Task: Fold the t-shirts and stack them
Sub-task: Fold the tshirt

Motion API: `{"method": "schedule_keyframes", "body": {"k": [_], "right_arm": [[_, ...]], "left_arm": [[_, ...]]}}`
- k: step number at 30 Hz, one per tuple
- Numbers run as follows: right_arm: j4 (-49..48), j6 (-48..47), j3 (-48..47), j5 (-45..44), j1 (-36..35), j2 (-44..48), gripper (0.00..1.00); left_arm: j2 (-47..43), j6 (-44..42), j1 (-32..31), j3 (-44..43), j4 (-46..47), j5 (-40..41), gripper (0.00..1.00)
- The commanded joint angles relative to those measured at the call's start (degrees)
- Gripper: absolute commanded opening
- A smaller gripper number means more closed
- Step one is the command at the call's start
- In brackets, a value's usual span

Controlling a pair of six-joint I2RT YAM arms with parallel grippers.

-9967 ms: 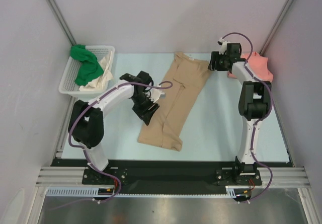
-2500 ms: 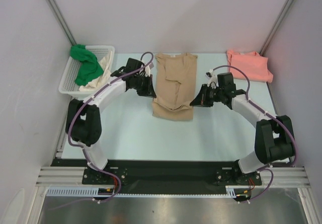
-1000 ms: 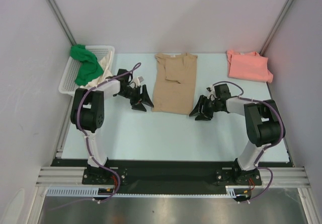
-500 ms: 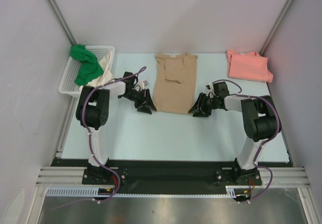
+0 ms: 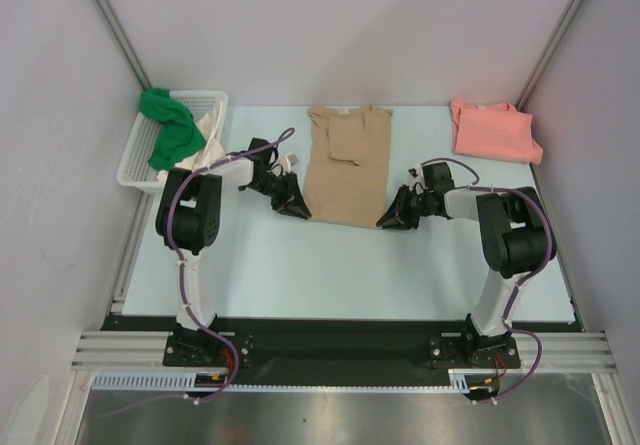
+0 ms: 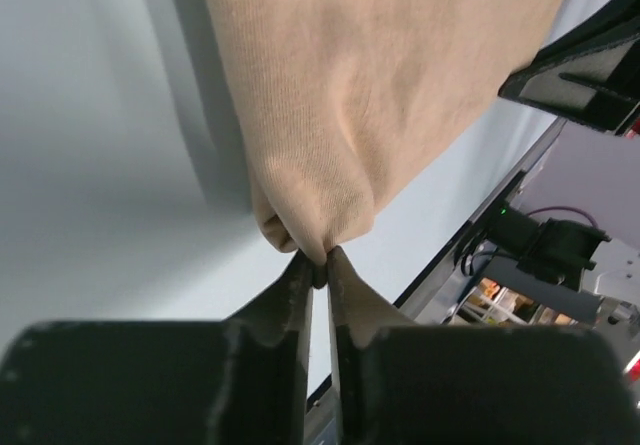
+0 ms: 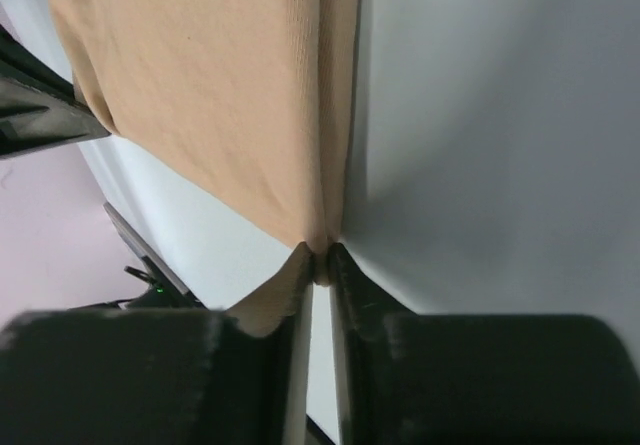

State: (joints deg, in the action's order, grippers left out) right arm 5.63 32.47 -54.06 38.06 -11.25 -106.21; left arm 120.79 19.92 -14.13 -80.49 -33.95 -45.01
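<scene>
The tan t-shirt [image 5: 345, 163] lies folded into a long strip in the middle of the table. My left gripper [image 5: 297, 208] is shut on its near left corner, and the left wrist view shows that cloth corner [image 6: 318, 220] pinched between the fingertips. My right gripper [image 5: 388, 219] is shut on the near right corner [image 7: 320, 235]. A salmon pink t-shirt [image 5: 494, 130] lies folded at the back right. A green t-shirt [image 5: 167, 127] and a cream one [image 5: 203, 145] hang out of the basket.
A white lattice basket [image 5: 178, 135] stands at the back left against the wall. Both arms reach low across the table, one on each side of the tan shirt. The pale table [image 5: 340, 265] runs to a black rail at the near edge.
Both grippers have slid inward to the tan shirt's near corners and closed on them; one second ago they stood open just outside the cloth.
</scene>
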Motion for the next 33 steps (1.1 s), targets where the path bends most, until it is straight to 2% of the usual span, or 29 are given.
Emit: {"method": "schedule_keyframes", "body": {"k": [1, 3, 4, 18, 19, 21, 23, 24, 28, 31, 33], "right_arm": [[-2.20, -0.04, -1.57, 1.40, -0.09, -0.49, 0.12], [-2.38, -0.04, -1.40, 1.75, 0.00, -0.40, 0.01], [-2.29, -0.21, -1.40, 1.75, 0.08, -0.14, 0.00], [-0.53, -2.06, 1.68, 1.57, 2.90, 3.47, 0.00], [-0.79, -1.97, 1.85, 1.49, 2.98, 3.56, 0.00], [-1.14, -1.71, 2.03, 1.57, 2.98, 3.82, 0.00], [-1.32, -1.62, 2.12, 1.40, 2.90, 3.82, 0.00], [-1.32, -1.62, 2.21, 1.40, 2.81, 3.82, 0.00], [-1.41, -1.44, 2.21, 1.40, 2.81, 3.73, 0.00], [-1.32, -1.44, 2.03, 1.40, 2.81, 3.56, 0.00], [-1.41, -1.62, 1.86, 1.23, 2.81, 3.38, 0.00]], "left_arm": [[0.06, -0.85, -0.11, -2.04, 0.38, 0.02, 0.11], [-0.29, -1.20, -0.11, -1.95, -0.14, 0.45, 0.01], [-0.56, -1.90, -0.02, -1.95, -0.41, 0.54, 0.00], [-3.02, -6.48, 1.74, -1.95, -4.54, 6.52, 0.02], [-3.19, -6.48, 1.74, -1.95, -4.45, 6.61, 0.09], [-3.46, -6.39, 1.65, -1.95, -4.37, 7.13, 0.35], [-3.72, -6.12, 1.65, -1.69, -4.28, 6.61, 0.45], [-3.90, -5.60, 1.65, -1.52, -4.02, 6.61, 0.58], [-3.81, -4.37, 1.56, -0.11, -3.05, 5.90, 0.69], [-3.02, -4.02, 0.95, 0.24, -2.43, 5.03, 0.67], [-2.23, -3.75, 0.51, -0.10, -1.91, 4.33, 0.61]]}}
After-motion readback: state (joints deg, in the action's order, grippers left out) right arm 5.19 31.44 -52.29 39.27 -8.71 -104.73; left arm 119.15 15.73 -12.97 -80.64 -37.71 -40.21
